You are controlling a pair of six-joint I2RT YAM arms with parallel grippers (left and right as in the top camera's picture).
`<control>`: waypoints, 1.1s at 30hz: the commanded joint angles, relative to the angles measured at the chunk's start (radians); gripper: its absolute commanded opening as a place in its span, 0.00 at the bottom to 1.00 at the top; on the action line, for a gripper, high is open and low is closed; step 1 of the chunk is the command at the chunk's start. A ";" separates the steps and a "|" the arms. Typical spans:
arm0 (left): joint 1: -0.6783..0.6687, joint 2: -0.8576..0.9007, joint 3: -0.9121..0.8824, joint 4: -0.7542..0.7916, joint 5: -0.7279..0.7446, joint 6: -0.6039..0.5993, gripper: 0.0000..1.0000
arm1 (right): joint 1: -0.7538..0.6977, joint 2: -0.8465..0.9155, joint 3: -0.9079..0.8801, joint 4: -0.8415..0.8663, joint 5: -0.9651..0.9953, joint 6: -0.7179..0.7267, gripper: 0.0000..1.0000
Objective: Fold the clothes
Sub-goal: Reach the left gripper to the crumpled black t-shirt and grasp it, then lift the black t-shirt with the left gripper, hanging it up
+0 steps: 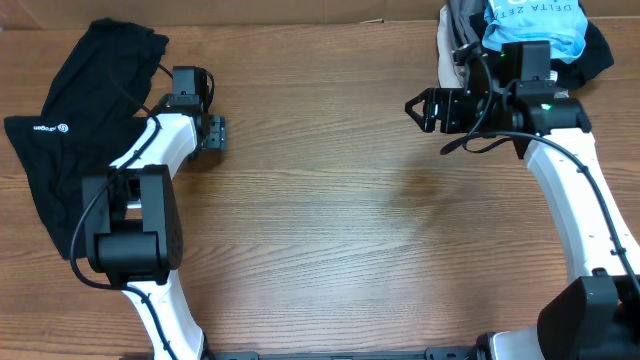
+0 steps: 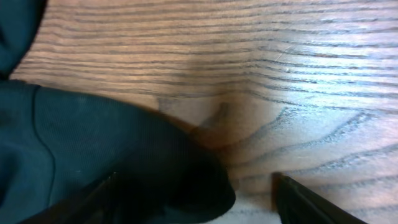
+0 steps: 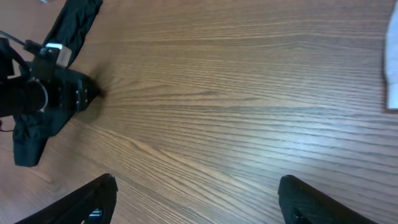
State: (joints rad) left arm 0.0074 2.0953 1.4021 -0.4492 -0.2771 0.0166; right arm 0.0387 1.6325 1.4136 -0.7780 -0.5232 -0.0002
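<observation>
The clothes, a black T-shirt (image 1: pixel 70 130) with a small white logo, lie spread at the table's left end. My left gripper (image 1: pixel 212 132) sits low at the shirt's right edge. In the left wrist view its jaws (image 2: pixel 196 202) stand wide apart, and a rounded fold of the black cloth (image 2: pixel 124 149) lies between them on the wood, not pinched. My right gripper (image 1: pixel 415 108) hovers open over bare wood at the right and points left. Nothing is between its fingers (image 3: pixel 196 199). The shirt (image 3: pixel 74 25) shows far off in the right wrist view.
A pile of other garments, with a light-blue one (image 1: pixel 535 25) on top, lies at the back right corner behind my right arm. Wooden tabletop (image 1: pixel 320 200) stretches between the two arms. A white edge (image 3: pixel 392 68) shows at the right of the right wrist view.
</observation>
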 commanded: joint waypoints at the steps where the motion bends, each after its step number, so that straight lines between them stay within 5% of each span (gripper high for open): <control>1: 0.007 0.050 0.010 0.004 -0.023 -0.044 0.70 | 0.014 0.013 -0.006 0.005 0.008 -0.007 0.83; 4: 0.007 0.050 0.010 -0.002 -0.022 -0.064 0.24 | 0.014 0.014 -0.006 0.005 0.007 -0.006 0.75; 7: 0.007 0.050 0.010 -0.015 -0.016 -0.067 0.04 | 0.014 0.014 -0.006 0.006 0.007 -0.006 0.70; 16: 0.006 0.034 0.202 -0.251 0.108 -0.133 0.04 | 0.014 0.014 -0.006 0.006 0.006 0.005 0.53; 24: -0.038 0.034 0.769 -0.609 0.286 -0.182 0.04 | 0.008 0.013 -0.006 -0.002 -0.027 0.039 0.51; 33: -0.135 0.034 1.424 -0.764 0.395 -0.270 0.04 | -0.047 0.013 -0.006 -0.017 -0.225 -0.003 0.52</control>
State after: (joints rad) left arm -0.0895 2.1452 2.6675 -1.2095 0.0425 -0.1879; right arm 0.0113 1.6440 1.4124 -0.7933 -0.6395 0.0261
